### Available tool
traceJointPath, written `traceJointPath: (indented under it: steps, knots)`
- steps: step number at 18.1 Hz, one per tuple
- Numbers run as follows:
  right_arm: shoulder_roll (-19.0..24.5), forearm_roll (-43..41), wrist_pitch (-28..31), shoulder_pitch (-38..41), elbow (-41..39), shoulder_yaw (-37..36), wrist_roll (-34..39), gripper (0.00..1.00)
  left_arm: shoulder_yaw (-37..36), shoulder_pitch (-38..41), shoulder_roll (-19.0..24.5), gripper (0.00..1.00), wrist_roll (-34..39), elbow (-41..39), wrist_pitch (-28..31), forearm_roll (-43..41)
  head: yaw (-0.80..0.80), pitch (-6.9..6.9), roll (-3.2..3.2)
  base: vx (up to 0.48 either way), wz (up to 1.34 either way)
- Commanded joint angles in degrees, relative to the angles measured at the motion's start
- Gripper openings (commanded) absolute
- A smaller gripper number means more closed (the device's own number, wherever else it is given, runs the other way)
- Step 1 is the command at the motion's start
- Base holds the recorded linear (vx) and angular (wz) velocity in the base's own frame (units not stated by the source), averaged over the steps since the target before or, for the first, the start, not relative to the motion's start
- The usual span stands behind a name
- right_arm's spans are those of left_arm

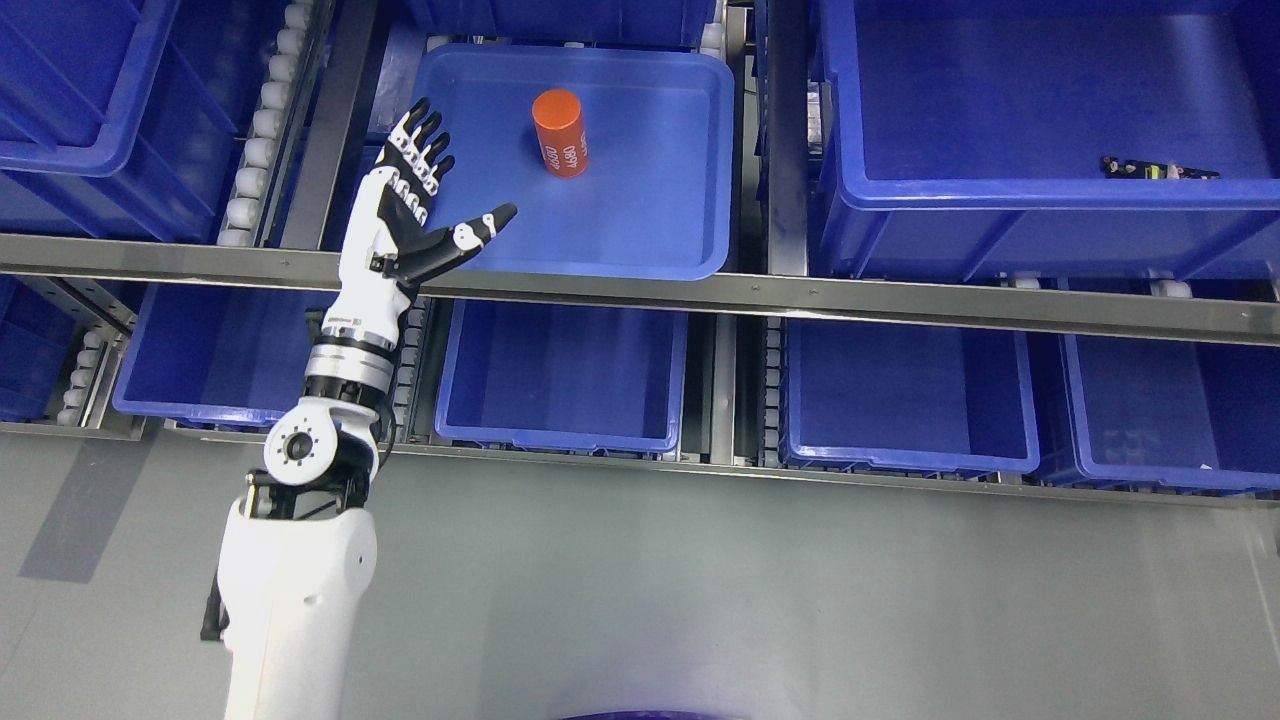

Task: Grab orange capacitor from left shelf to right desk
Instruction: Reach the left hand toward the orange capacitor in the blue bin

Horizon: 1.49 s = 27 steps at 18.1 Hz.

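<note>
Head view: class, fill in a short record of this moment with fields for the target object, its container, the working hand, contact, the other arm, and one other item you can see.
target: orange capacitor, a cylinder with white print
container: shallow blue tray on the upper shelf level
working hand: left hand, raised at the tray's left edge, fingers spread, thumb pointing toward the tray
contact: none; hand and capacitor are apart
other arm: right not in view
other item: small dark part in the large blue bin at right

The metal shelf (640,290) carries blue bins and a shallow blue tray (640,220).
</note>
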Motion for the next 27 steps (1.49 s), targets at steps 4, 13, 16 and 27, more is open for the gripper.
traceJointPath:
  steps: [4, 13, 16, 27]
  knots:
    - [-1.0, 0.4, 0.0, 1.3, -1.0, -0.6, 0.0, 1.0, -0.5, -13.7, 1.0, 1.0, -4.7, 23.2, 0.3, -6.4, 0.0, 0.0, 0.0, 0.0, 0.0]
    - [-1.0, 0.4, 0.0, 1.3, -1.0, -0.6, 0.0, 1.0, -6.0, -21.5, 1.0, 1.0, -4.9, 35.4, 0.3, -7.5, 0.0, 0.0, 0.0, 0.0, 0.0]
    - [-1.0, 0.4, 0.0, 1.3, -1.0, -0.6, 0.0, 1.0, -7.3, -22.5, 1.0, 1.0, -4.9, 37.0, 0.3, -7.8, 0.0, 0.0, 0.0, 0.0, 0.0]
    - [-1.0, 0.4, 0.0, 1.3, -1.0, -0.6, 0.0, 1.0, -9.0, -27.8, 1.0, 0.98, -4.4, 43.9, -0.3, -8.2, 0.0, 0.0, 0.0, 0.0, 0.0]
